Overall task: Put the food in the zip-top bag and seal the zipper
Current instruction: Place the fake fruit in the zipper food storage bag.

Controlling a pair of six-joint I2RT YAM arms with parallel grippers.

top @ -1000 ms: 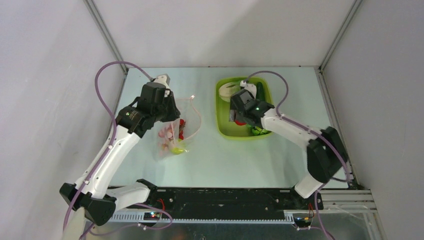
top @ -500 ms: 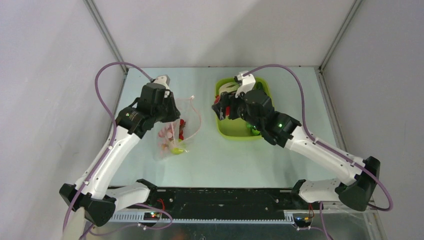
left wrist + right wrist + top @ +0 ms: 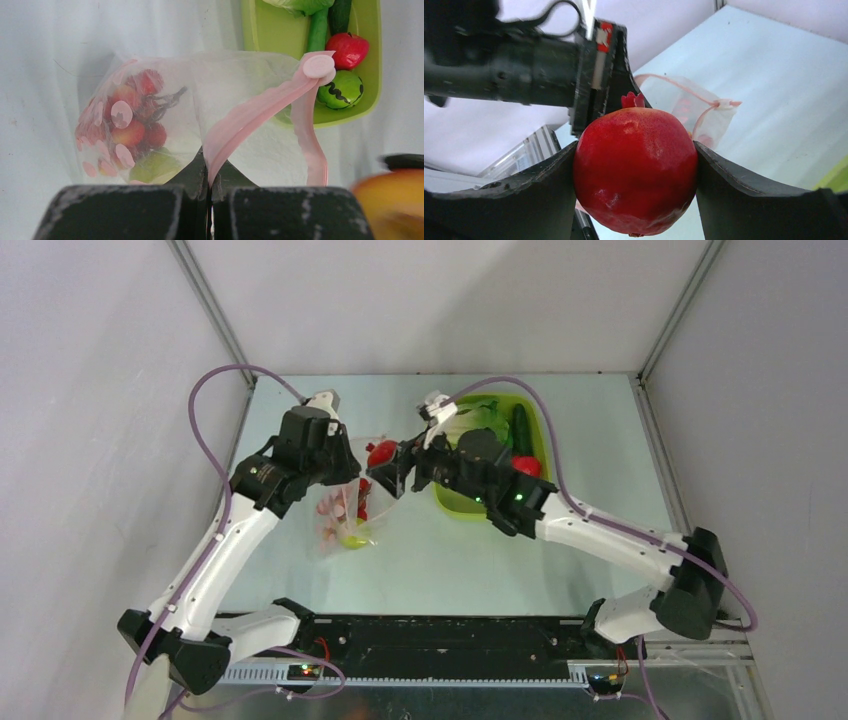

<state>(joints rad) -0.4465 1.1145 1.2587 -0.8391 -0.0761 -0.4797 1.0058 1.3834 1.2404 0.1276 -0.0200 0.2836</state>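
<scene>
The clear zip-top bag (image 3: pixel 345 510) hangs from my left gripper (image 3: pixel 350 468), which is shut on its pink zipper strip (image 3: pixel 250 112); the mouth gapes open to the right. Red cherry tomatoes on a vine and a yellow-green pear (image 3: pixel 155 167) lie inside it. My right gripper (image 3: pixel 388 462) is shut on a round red toy fruit (image 3: pixel 636 165) with a small crown. It holds the fruit in the air right at the bag's mouth, close beside the left gripper. The fruit also shows in the top view (image 3: pixel 381 452).
The lime-green tray (image 3: pixel 452 502) stands right of the bag. It holds lettuce (image 3: pixel 480 420), a dark cucumber (image 3: pixel 521 430), a red tomato (image 3: pixel 527 466) and a small toy watermelon (image 3: pixel 340 90). The right arm stretches across in front of the tray.
My right gripper has lifted the red fruit out of the tray and carried it left to the bag's mouth. The left gripper and bag have stayed put.
</scene>
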